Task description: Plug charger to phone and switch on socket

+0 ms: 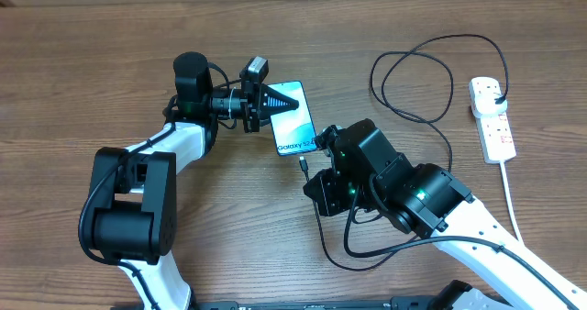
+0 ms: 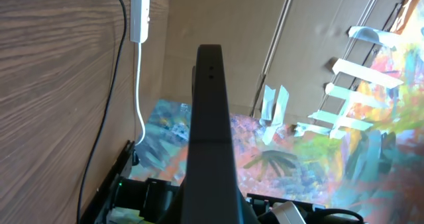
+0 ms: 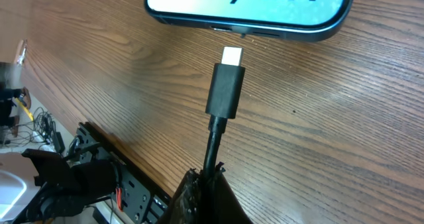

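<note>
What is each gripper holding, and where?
The right gripper pinches the charger cable just behind its connector. The left gripper is shut on the phone, holding it up off the table.

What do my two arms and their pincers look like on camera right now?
The left arm and right arm have white links with bulky black joint housings and black cables looped alongside. Small green lights glow on the right one. The left pincer and right pincer have dark, tapering fingers.
</note>
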Tool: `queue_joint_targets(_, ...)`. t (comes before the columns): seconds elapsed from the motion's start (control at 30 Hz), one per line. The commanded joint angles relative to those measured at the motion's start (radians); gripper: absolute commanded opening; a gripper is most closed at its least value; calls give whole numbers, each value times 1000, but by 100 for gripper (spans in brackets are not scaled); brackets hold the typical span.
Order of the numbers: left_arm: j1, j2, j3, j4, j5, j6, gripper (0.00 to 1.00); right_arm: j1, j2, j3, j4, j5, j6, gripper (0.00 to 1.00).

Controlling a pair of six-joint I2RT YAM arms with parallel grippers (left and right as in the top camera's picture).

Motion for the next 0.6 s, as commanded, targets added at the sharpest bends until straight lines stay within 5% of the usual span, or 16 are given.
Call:
queue_joint_targets(0.0, 5, 5, 27, 7, 12, 55, 4, 6, -2, 7, 4, -6, 1, 4)
queue_joint_targets(0.57, 4, 5, 27, -8, 13, 45, 4, 6, -2, 7, 18, -3, 1, 4)
